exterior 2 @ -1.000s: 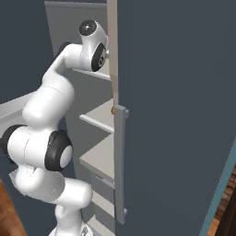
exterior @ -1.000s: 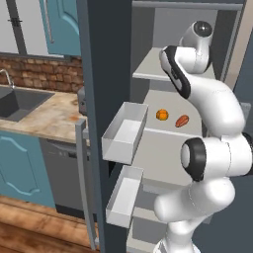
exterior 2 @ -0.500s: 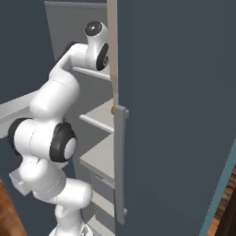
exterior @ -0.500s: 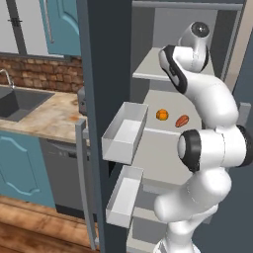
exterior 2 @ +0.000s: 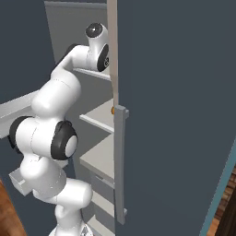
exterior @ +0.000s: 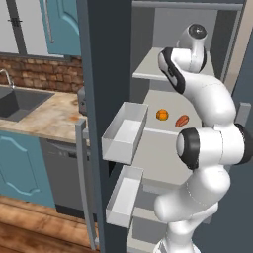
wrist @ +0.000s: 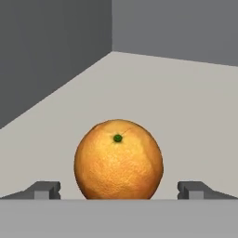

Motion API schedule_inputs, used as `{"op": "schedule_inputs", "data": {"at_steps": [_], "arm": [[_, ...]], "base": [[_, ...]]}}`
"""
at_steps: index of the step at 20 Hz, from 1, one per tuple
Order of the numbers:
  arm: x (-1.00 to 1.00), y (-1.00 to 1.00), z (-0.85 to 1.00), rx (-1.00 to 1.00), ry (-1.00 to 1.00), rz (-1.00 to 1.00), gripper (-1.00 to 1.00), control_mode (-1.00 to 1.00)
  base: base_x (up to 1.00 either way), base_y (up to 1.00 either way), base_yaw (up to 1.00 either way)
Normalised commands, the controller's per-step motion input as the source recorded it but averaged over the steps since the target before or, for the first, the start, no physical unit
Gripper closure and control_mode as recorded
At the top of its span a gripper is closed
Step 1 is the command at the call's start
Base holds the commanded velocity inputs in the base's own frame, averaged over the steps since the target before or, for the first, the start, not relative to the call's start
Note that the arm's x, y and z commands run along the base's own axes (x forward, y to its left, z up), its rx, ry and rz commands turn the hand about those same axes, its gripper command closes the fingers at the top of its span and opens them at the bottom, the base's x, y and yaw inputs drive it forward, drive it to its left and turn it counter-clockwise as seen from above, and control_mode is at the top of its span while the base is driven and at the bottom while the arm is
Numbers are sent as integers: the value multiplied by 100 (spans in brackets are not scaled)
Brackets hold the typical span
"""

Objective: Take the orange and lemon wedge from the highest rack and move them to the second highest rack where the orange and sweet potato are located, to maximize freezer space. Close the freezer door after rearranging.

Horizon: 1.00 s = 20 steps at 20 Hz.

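A simulated kitchen: the tall dark freezer (exterior: 108, 64) stands open, the white arm reaching onto the highest rack (exterior: 153, 69). On the second highest rack (exterior: 148, 123) sit another orange (exterior: 162, 114) and the sweet potato (exterior: 182, 120). Closer in, the gripper (wrist: 118, 189) has fingers spread wide either side of the orange (wrist: 118, 160). Best to advance squarely, centring the fruit before closing gently.

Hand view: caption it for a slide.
Open tool straddling an orange on the freezer's highest rack.
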Motion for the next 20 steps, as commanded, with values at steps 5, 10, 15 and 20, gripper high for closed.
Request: {"op": "schedule_inputs", "data": {"at_steps": [5, 10, 15, 20], "arm": [[1, 0, -13, 0, 0, 0, -100, -100], [12, 0, -6, 0, 0, 0, -100, -100], [15, -1, -4, 0, 0, 0, -100, -100], [18, -2, 0, 0, 0, 0, -100, -100]], "base": [[0, 0, 0], [0, 0, 0], [0, 0, 0], [0, 0, 0]]}}
